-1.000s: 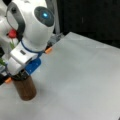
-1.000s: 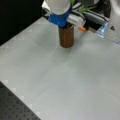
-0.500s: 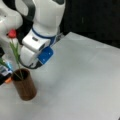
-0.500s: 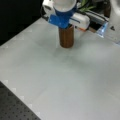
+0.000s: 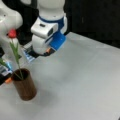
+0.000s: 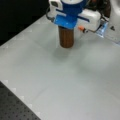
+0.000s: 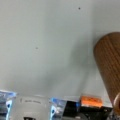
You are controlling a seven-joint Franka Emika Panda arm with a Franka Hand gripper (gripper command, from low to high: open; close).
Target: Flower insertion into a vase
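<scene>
One flower [image 5: 15,53] already in the vase [image 5: 25,87]: green stem with leaves leaning toward a front view's left, red bloom on top, lower end down inside the rim

Vase upright on the table [image 5: 85,75], near the left bottom part of it in a front view; brown, straight-sided, with fine grain. Seen also at a front view's top centre [image 6: 66,37], upper part hidden behind the blue and white wrist of the arm. At the right edge in wrist view [image 7: 110,62], tilted by the camera angle.

Gripper [image 5: 40,52] above the table, up and to a front view's right of the vase, clearly apart from vase and flower. Nothing seen between the fingers. Fingers parted or closed: cannot tell.

Table pale grey, matte, wide and smooth [image 6: 62,82], with faint seams crossing; a few small dark specks on it in wrist view [image 7: 37,37]. Soft shadow beside the vase.

Black perforated board [image 6: 15,107] at a front view's left bottom corner, below the table edge. Dark backdrop [image 5: 95,17] behind the table.

Some blue and white boxes [image 5: 27,56] and one small orange piece [image 5: 8,80] at the table edge by the vase; same clutter along the bottom in wrist view, orange piece [image 7: 91,101] among it
</scene>
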